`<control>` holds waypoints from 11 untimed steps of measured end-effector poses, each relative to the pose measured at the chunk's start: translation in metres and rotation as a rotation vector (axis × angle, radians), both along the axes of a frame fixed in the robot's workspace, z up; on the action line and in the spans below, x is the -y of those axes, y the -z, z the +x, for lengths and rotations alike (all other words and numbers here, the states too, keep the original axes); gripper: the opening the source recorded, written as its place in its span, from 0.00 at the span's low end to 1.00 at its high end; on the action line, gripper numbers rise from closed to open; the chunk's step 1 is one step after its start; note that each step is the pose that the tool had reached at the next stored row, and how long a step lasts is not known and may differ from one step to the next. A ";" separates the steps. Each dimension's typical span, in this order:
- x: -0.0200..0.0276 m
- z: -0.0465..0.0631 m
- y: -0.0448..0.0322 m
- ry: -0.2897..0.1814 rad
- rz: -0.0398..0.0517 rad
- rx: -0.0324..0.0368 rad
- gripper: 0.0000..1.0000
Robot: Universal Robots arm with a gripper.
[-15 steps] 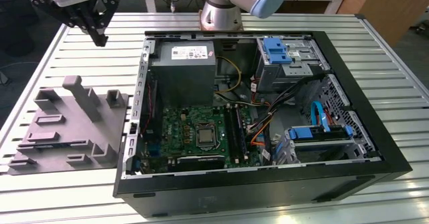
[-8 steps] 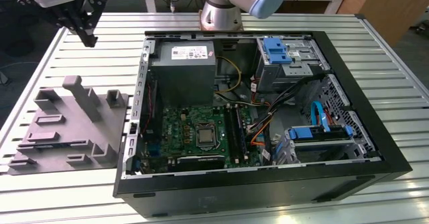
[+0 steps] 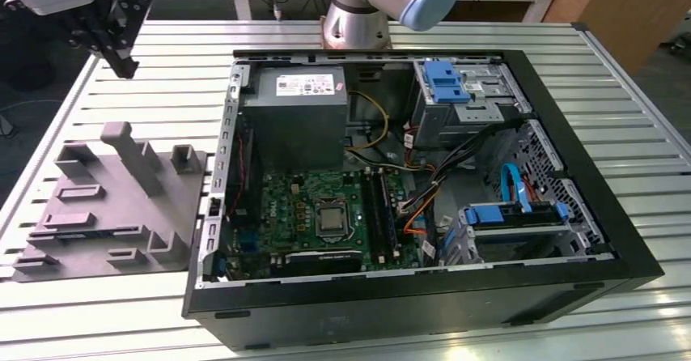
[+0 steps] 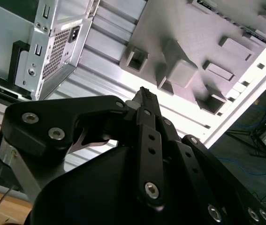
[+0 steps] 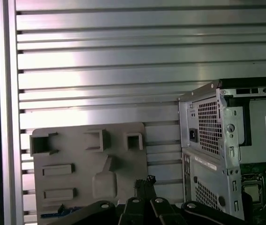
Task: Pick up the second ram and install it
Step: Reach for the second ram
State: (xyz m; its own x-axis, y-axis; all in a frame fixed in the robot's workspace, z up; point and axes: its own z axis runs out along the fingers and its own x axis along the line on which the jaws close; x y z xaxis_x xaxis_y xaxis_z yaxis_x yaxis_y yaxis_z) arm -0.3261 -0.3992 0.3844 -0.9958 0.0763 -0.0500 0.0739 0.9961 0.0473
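Note:
My gripper hangs high over the table's far corner on the exterior view's left, beyond the grey moulded tray. Its black fingertips are pressed together with nothing between them, and in the first wrist view the gripper sits over the tray. A sliver of dark blue at the tray's near end looks like the second ram, mostly hidden behind my gripper's links. The open computer case holds the motherboard, with black slot rails beside the processor.
The case stands on a slatted aluminium table. The arm's base rises behind the case. Inside are a grey power supply, blue drive brackets and loose cables. The case's rear wall is close to the tray.

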 end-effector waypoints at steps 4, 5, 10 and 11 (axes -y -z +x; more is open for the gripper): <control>0.0022 -0.004 0.0016 0.000 0.0001 0.0001 0.11; 0.0030 -0.005 0.0019 0.000 0.0001 0.0000 0.11; 0.0080 -0.010 0.0041 0.000 0.0001 0.0000 0.11; 0.0089 -0.012 0.0046 0.000 0.0002 0.0001 0.11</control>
State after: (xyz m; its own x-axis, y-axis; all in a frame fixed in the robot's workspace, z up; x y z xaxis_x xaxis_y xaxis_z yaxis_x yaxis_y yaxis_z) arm -0.3377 -0.4081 0.3798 -0.9958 0.0762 -0.0501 0.0738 0.9961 0.0474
